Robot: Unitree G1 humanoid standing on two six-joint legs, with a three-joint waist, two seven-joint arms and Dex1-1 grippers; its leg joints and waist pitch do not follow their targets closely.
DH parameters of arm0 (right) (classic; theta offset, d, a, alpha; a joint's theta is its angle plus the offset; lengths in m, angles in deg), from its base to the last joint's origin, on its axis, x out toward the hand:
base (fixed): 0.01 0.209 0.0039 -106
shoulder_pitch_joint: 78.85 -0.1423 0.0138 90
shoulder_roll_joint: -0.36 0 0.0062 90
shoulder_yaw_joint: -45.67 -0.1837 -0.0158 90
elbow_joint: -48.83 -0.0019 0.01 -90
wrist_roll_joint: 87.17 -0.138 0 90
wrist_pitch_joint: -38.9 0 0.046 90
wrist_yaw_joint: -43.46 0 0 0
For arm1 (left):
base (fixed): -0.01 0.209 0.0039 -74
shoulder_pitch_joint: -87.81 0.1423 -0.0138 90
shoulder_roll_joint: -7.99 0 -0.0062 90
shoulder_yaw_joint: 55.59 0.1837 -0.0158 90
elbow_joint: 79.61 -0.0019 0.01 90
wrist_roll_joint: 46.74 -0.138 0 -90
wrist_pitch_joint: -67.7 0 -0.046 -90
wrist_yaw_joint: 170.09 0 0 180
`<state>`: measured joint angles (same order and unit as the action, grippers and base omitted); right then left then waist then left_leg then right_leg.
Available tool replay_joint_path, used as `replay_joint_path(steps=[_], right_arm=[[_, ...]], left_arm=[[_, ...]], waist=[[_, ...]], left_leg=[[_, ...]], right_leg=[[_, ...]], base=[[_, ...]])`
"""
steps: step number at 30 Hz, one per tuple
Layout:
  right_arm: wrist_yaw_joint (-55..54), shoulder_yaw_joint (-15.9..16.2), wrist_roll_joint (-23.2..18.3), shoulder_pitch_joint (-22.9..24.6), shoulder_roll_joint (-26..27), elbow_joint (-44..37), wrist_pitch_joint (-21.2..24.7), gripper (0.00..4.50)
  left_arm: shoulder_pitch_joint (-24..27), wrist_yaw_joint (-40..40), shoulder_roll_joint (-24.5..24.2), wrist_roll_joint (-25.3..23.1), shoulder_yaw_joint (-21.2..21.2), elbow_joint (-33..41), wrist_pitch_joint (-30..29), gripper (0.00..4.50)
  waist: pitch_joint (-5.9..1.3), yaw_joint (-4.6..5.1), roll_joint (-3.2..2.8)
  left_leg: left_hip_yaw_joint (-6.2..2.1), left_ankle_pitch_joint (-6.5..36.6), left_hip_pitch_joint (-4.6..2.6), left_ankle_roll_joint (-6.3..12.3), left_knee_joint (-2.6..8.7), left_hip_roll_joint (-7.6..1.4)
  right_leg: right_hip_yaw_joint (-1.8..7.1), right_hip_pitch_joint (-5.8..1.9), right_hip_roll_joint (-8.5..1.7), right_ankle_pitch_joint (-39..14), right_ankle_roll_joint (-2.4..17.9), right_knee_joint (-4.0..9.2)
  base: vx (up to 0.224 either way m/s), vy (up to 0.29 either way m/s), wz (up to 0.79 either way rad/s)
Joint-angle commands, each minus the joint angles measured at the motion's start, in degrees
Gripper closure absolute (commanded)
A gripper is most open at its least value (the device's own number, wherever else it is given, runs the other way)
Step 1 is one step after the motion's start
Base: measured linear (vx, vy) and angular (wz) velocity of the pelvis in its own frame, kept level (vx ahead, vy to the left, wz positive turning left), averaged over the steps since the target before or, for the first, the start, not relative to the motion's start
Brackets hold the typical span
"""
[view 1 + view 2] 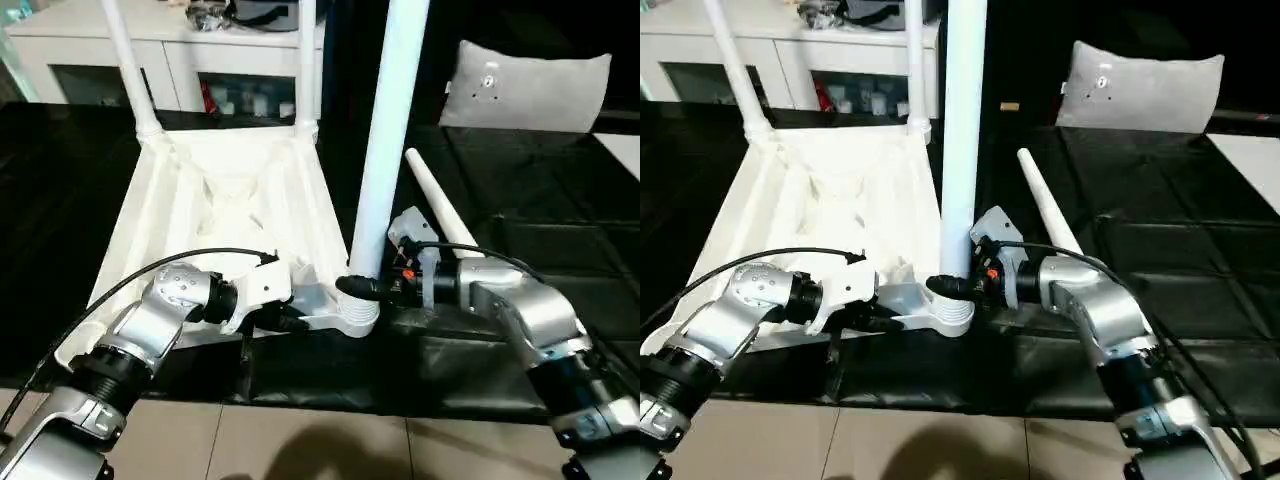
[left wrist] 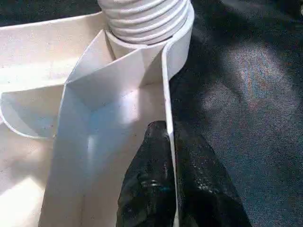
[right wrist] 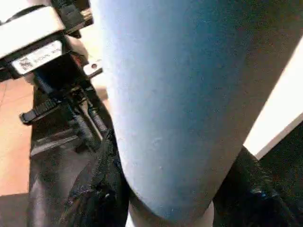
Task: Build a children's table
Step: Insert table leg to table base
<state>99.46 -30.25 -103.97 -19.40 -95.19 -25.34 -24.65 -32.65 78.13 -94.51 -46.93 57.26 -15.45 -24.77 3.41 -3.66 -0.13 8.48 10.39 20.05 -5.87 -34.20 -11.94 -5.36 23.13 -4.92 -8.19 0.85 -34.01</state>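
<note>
Table top point(image 1: 215, 205): white, lying upside down on the black mat point(image 1: 560, 210), ribbed underside facing up; its near edge lies close to the mat's near edge, its far edge toward the white cabinet point(image 1: 90, 50).
Far legs point(image 1: 130, 70): two white legs stand in the two far corner sockets, rising out of view.
Near right leg point(image 1: 385, 140): a thick white tube, long axis close to upright with a slight lean, its threaded lower end sitting in the near right corner socket point(image 1: 358, 318).
Loose leg point(image 1: 440, 215): lies flat on the mat to the right of the table top, long axis running from near the right gripper away toward the cushion point(image 1: 525, 85), narrow tip at the far end.
Right gripper point(image 3: 170, 189): fingers spread partway and clamped on the near right leg just above the socket, one black finger point(image 3: 94, 189) on each side of the tube.
Left gripper point(image 2: 168, 179): fingers pressed together, pinching the thin near rim point(image 2: 166, 94) of the table top just beside the near right socket.
Floor point(image 1: 330, 445): beige tiles along the mat's near edge.
</note>
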Motion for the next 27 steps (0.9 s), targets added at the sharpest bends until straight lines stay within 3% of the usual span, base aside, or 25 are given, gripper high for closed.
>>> replay_joint_path(steps=[1,7,13,14,17,23,24,25,27], right_arm=[[0.13,1.14,1.2,0.01,0.36,2.81,-0.47,2.61],[-0.66,-2.12,-0.52,1.02,1.54,5.82,-0.84,2.61],[-3.5,-7.33,-3.41,6.4,3.54,7.82,-2.51,2.61],[-3.94,-7.75,-3.52,7.55,3.72,7.61,-3.07,2.61],[-5.04,-8.63,-3.76,10.15,4.23,6.37,-4.06,2.61],[-6.93,-7.01,-0.09,14.52,3.43,2.67,-7.74,2.61],[-6.93,-7.01,-0.09,14.52,3.43,2.67,-7.74,2.61],[-7.06,-5.86,1.33,14.9,2.72,1.96,-8.42,2.61],[-6.83,-4.49,2.8,15.04,1.91,1.67,-9.19,2.61]], left_arm=[[-0.55,1.63,0.23,-1.72,2.04,0.2,1.06,4.5],[-0.49,1.33,0.45,-1.6,1.63,-0.05,1.02,4.5],[-0.63,0.84,0.81,-1.46,1.1,-0.46,0.72,4.5],[-0.76,0.79,0.82,-1.52,1.04,-0.66,0.75,4.5],[-1.0,0.58,0.87,-1.67,0.86,-1.08,0.76,4.5],[-1.23,0.54,0.74,-1.7,0.56,-1.35,0.65,4.5],[-1.23,0.54,0.74,-1.7,0.56,-1.35,0.65,4.5],[-1.25,0.59,0.7,-1.76,0.56,-1.4,0.69,4.5],[-1.26,0.66,0.7,-1.8,0.59,-1.4,0.7,4.5]], waist=[[-3.9,0.56,-0.21],[-4.02,0.79,-0.4],[-4.23,0.63,-0.56],[-4.19,0.65,-0.87],[-4.12,0.69,-0.73],[-3.97,0.91,-1.26],[-4.03,0.92,-1.09],[-4.02,0.94,-1.39],[-4.12,1.01,-1.32]], left_leg=[[0.52,18.35,-0.2,0.51,4.12,-0.35],[0.41,19.39,-0.31,0.53,4.11,-0.41],[0.46,19.25,-0.32,0.68,4.22,-0.52],[0.38,19.79,-0.35,0.6,4.29,-0.51],[0.42,20.71,-0.41,0.63,4.31,-0.34],[0.19,22.83,-0.58,0.55,4.34,-0.2],[0.24,22.56,-0.59,0.67,4.33,-0.19],[0.14,22.62,-0.45,0.71,4.46,-0.25],[0.09,22.48,-0.38,0.79,4.6,-0.39]], right_leg=[[1.92,-2.62,-2.57,-29.16,6.28,5.2],[1.83,-2.52,-2.61,-29.51,6.19,5.45],[1.95,-2.64,-2.6,-26.2,7.72,5.08],[1.86,-2.62,-2.55,-26.17,7.89,5.01],[1.76,-2.59,-2.55,-27.99,7.17,5.37],[1.31,-2.38,-2.65,-32.67,4.99,6.12],[1.35,-2.33,-2.63,-32.2,5.01,6.19],[1.33,-2.45,-2.59,-31.72,5.15,6.05],[1.43,-2.58,-2.55,-29.99,5.58,5.82]], base=[[0.0,0.0,0.0],[0.0,0.0,0.0],[0.0,0.0,0.0],[0.0,0.0,0.0],[0.0,0.0,0.0],[0.0,0.0,0.0],[0.0,0.0,0.0],[0.0,0.0,0.0],[0.0,0.0,0.0]])
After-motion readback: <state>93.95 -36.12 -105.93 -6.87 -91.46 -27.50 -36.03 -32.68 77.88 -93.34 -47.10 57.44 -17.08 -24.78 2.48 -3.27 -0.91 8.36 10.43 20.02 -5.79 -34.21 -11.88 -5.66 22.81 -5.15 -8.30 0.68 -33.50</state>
